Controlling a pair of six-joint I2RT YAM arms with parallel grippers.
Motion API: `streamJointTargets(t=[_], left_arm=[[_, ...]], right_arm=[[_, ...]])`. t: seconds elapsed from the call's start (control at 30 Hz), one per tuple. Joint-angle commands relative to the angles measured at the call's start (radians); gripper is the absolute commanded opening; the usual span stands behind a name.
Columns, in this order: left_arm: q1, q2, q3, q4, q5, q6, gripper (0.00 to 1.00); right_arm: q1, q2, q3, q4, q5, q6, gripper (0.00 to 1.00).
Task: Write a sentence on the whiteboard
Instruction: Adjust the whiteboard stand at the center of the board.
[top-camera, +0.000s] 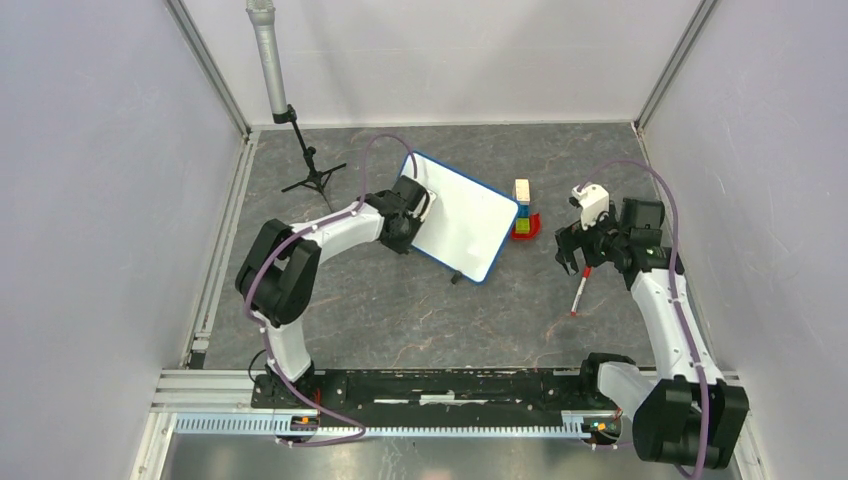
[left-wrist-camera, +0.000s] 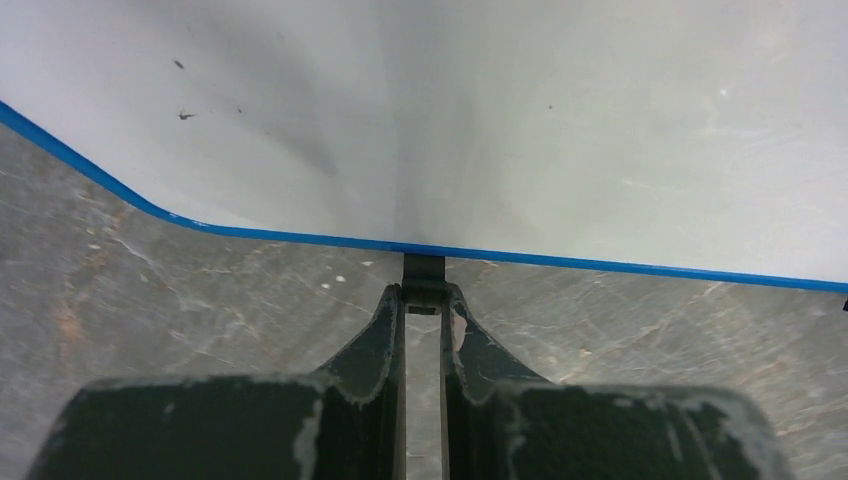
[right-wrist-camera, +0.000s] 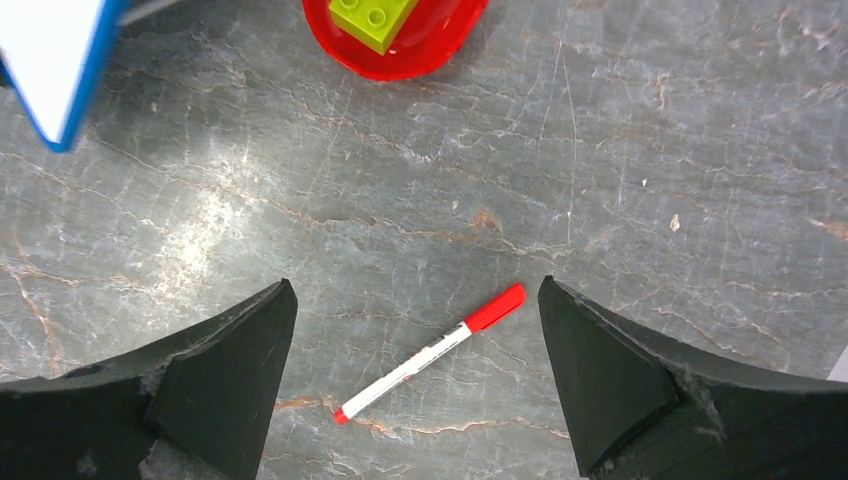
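whiteboard (top-camera: 462, 215): glossy white, rounded blue rim, mid-counter (top-camera: 400, 310) (grey marbled stone) | left end effector (left-wrist-camera: 423, 300): pinching the black tab on its rim | right end effector (right-wrist-camera: 417, 285): spread wide over slim red-capped marker (right-wrist-camera: 430, 355) | red bowl (right-wrist-camera: 450, 40): cut off

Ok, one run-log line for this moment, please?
left end effector: shut on whiteboard's black tab | right end effector: open over red marker | whiteboard: blank

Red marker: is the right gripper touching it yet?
Apart. The right wrist view shows the red marker lying flat under the open right gripper, bare tabletop between it and each finger.
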Motion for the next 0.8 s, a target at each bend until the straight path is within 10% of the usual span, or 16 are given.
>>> streamJointTargets(t=[0.0,0.13,0.5,0.77], left_arm=[[-0.061,-0.02,-0.003,-0.003,-0.045,-0.216,0.02],[-0.152,-0.015,0.008,0.013,-0.012,-0.237,0.03],[-0.24,0.037,0.096,0.088,0.178,-0.336,0.46],[-0.275,0.029,0.082,0.229,0.245,-0.431,0.48]], right_arm=[[-0.005,-0.058,0.052,-0.031,-0.041,0.005,0.98],[-0.005,-0.073,0.059,-0.059,-0.045,0.003,0.98],[-0.002,-0.077,0.052,-0.088,-0.047,-0.021,0.98],[0.063,-0.103,0.053,-0.077,-0.002,0.008,0.98]])
